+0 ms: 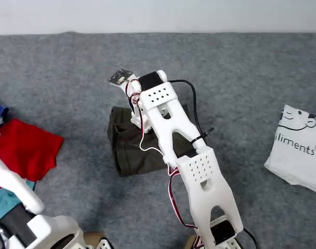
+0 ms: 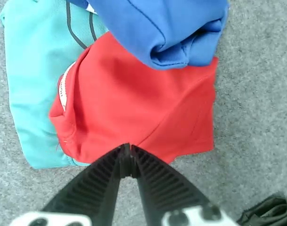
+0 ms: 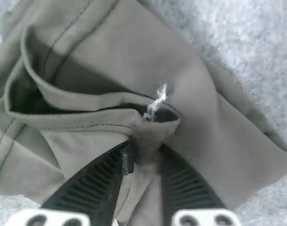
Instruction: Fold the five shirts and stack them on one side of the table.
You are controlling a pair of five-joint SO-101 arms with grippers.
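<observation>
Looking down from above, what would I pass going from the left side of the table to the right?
red shirt → dark olive shirt → white bag

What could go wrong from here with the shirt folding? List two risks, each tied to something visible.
1. The right jaws pinch only a small ridge of the olive shirt, so the cloth may slip free or drag along bunched.
2. The blue shirt sits crumpled on the red shirt, over the teal shirt; this uneven pile might topple when more is added.
</observation>
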